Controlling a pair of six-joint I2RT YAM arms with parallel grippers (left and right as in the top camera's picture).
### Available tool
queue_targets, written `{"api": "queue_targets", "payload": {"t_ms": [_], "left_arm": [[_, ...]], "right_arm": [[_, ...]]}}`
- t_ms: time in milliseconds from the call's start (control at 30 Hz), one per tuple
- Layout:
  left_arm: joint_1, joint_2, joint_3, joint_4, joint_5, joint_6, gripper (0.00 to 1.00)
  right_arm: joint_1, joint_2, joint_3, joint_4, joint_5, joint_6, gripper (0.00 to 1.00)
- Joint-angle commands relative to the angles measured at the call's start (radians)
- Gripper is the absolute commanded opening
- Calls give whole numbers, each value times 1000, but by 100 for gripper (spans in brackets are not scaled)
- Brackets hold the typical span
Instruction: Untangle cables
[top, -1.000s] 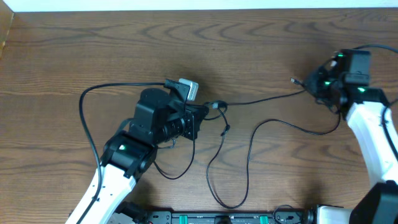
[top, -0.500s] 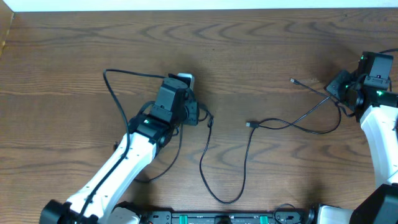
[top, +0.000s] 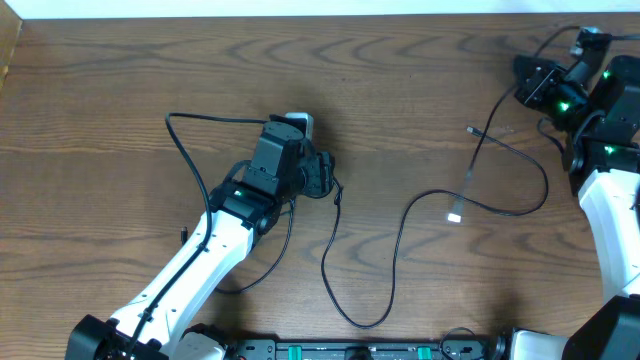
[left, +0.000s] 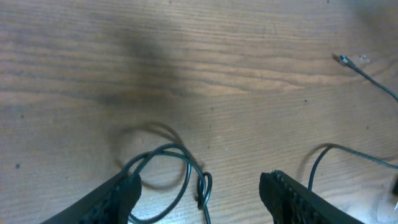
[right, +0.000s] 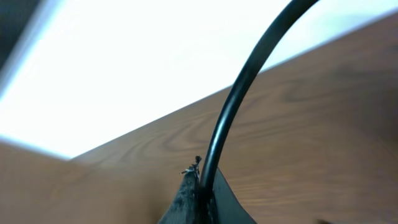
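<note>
Nearest the base, the slack cable lay on the table in a deep U, both legs running up toward mid-table.

Mid-table: left gripper hung low with its fingers spread and nothing between them. A small loop of the slack cable arched up off the wood just under the gap, ungripped.

Right of centre: pale plug end of the lifted cable dangled just above the wood.

Far right corner: right gripper was raised and clamped on the lifted cable; the wrist view showed the cord pinched at the tips.

Judgement: separation well advanced. The lifted cable crossed one black strand below the right gripper; could not tell whether it was caught. Left to do: clear that crossing, lay both cords apart.
</note>
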Motion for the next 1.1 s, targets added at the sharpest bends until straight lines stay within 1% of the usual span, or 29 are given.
{"api": "queue_targets", "payload": {"t_ms": [0,67,167,200,233,267,400,500,567,733,867,967,1067], "left_arm": [[3,-2,24,-14,10,-3,70],[3,-2,24,-17,10,-3,71],[3,-2,24,-17,10,-3,72],[3,-2,24,-17,10,-3,77],[3,-2,24,-17,10,-3,89],[3,-2,24,-17,10,-3,96],[3,-2,24,-17,10,-3,97],[3,-2,24,-17,10,-3,97],[3,-2,24,-17,10,-3,97],[3,-2,24,-17,10,-2,97],[3,-2,24,-17,10,-3,97],[3,-2,24,-17,10,-3,97],[3,-2,24,-17,10,-3,97]], "right_arm": [[11,-12,39,5,-173,-45,1],[15,-12,72,5,-163,-88,1],[17,-12,138,4,-92,-135,1],[17,-11,163,4,-48,-155,1],[17,-9,185,5,15,-156,1],[17,-7,206,6,77,-158,1],[17,26,297,29,248,-236,1],[11,96,409,30,354,-294,1],[-13,203,560,18,442,-329,1],[-63,444,905,13,562,-341,1],[-78,668,1296,-16,571,-334,1],[-76,792,1513,-79,568,-312,1],[-74,865,1555,-71,568,-256,1]]}}
